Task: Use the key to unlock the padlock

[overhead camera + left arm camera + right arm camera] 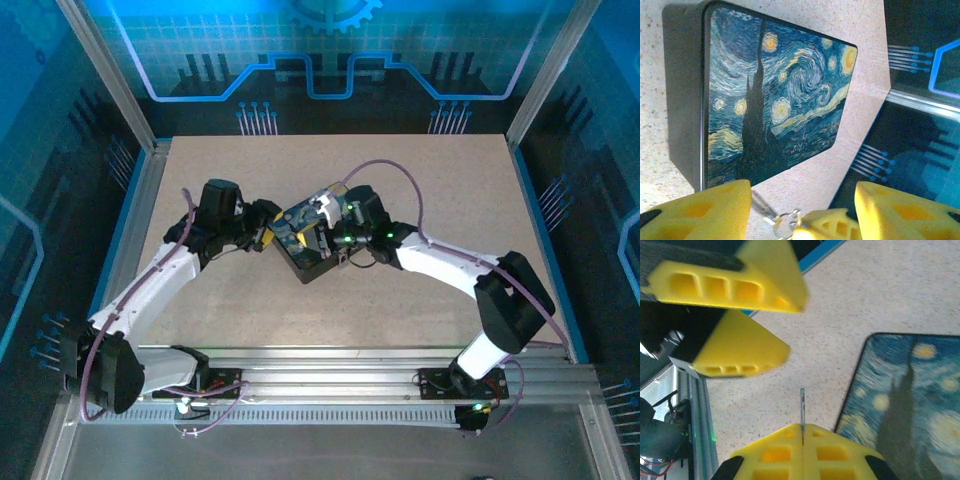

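Note:
My right gripper (802, 432) is shut on the key (802, 407). The key's thin silvery blade sticks straight out from between the yellow pads, above the table. In the left wrist view the key's blade (760, 206) and its small ring (784, 226) hang at the tip of a right finger. That tip sits between the spread yellow fingers of my left gripper (802, 186), which is open and holds nothing. In the top view the left gripper (268, 232) meets the right arm at the table's middle. The padlock is out of view.
A dark box with a swirly blue painted lid (300, 235) (780, 100) (905, 405) lies on the speckled table (440, 190), right beside both grippers. Metal rails (380, 365) run along the near edge. Blue walls stand around the table.

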